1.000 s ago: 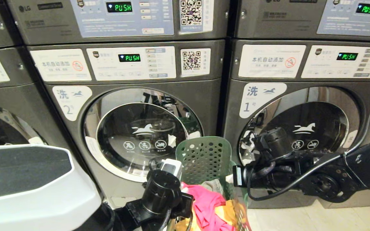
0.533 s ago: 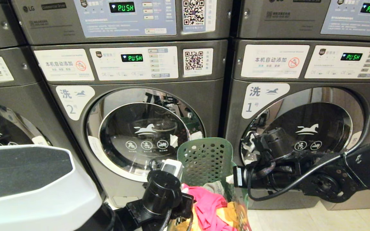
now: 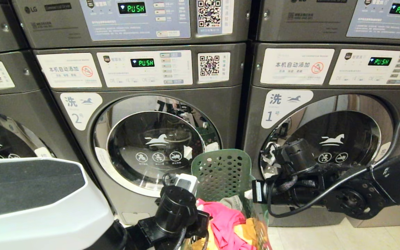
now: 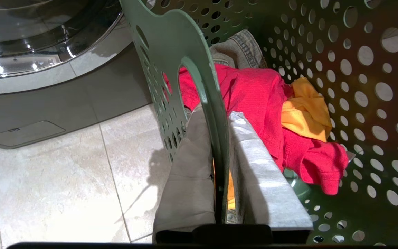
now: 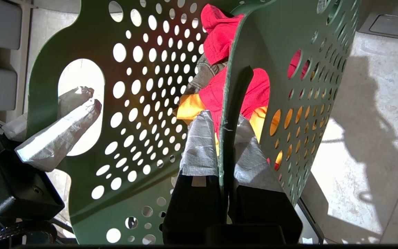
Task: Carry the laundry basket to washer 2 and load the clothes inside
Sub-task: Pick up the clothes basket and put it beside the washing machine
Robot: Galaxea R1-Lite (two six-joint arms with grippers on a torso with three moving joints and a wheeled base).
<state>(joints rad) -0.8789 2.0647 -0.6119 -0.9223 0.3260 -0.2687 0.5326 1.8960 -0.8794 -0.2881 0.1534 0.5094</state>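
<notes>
The left gripper (image 4: 221,152) is clamped on the laundry basket (image 3: 222,172) at its handle rim, one taped finger (image 4: 264,180) inside the wall and one outside. The right gripper (image 5: 225,138) pinches the opposite handle rim the same way. The basket hangs upright above the tiled floor (image 4: 64,180), mouth upward, in front of the gap between two machines. It holds a red garment (image 4: 254,93), a yellow one (image 4: 304,110) and denim (image 4: 240,50). Washer 2 (image 3: 151,139), door shut, bears a "2" label with a horse logo; its display reads "PUSH". The neighbour (image 3: 325,132) is labelled "1". "LG" shows on the upper machine (image 3: 130,21).
</notes>
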